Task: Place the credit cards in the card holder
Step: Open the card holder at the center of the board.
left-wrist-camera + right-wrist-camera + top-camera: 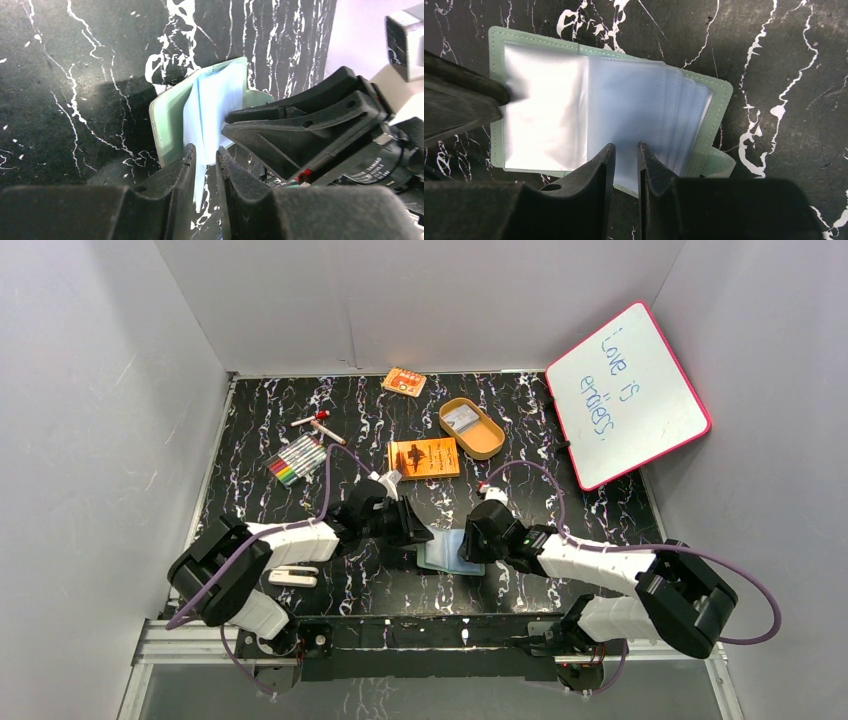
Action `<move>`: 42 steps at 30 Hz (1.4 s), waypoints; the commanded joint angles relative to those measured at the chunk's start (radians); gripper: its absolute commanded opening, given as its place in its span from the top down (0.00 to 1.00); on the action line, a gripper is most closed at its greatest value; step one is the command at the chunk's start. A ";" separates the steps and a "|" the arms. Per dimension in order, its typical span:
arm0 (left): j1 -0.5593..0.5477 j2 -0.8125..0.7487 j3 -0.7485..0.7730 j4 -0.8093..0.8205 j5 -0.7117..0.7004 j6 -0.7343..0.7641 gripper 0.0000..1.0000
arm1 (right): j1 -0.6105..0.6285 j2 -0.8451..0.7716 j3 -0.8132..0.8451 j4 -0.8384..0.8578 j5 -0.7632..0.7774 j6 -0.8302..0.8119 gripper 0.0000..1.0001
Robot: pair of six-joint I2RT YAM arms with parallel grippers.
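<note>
Card holder (452, 551) lies open on table (260, 465) near front centre, between both arms. L gripper (205, 155) is slightly open over the holder's left side, prob to spread a pocket for a card. R gripper (624, 150) fingers sit nearly together over the sleeves, prob steadying; can't tell if gripping. No card in either gripper

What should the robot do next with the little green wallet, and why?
Probably the right fingers should let go and fetch a card while the left fingers take hold of a pale blue pocket. The card holder already lies open, its pockets look empty, and neither arm has a card.
</note>
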 commanded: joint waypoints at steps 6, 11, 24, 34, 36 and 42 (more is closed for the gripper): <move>-0.005 0.050 -0.031 0.031 -0.008 0.026 0.88 | -0.003 0.055 0.034 0.041 -0.074 -0.005 0.67; -0.005 0.097 -0.044 0.024 -0.031 0.039 0.95 | -0.003 0.076 0.048 0.089 -0.119 -0.012 0.66; -0.004 0.155 -0.087 0.029 -0.085 0.044 1.00 | -0.004 -0.037 0.083 0.041 -0.118 -0.039 0.54; -0.004 0.165 -0.096 0.031 -0.089 0.045 1.00 | -0.048 -0.104 0.034 -0.009 -0.081 -0.012 0.49; -0.004 0.161 -0.096 0.027 -0.089 0.046 1.00 | -0.066 -0.099 0.023 -0.014 -0.090 -0.004 0.50; -0.004 0.158 -0.098 0.025 -0.091 0.047 1.00 | -0.115 -0.086 -0.006 -0.034 -0.094 0.003 0.59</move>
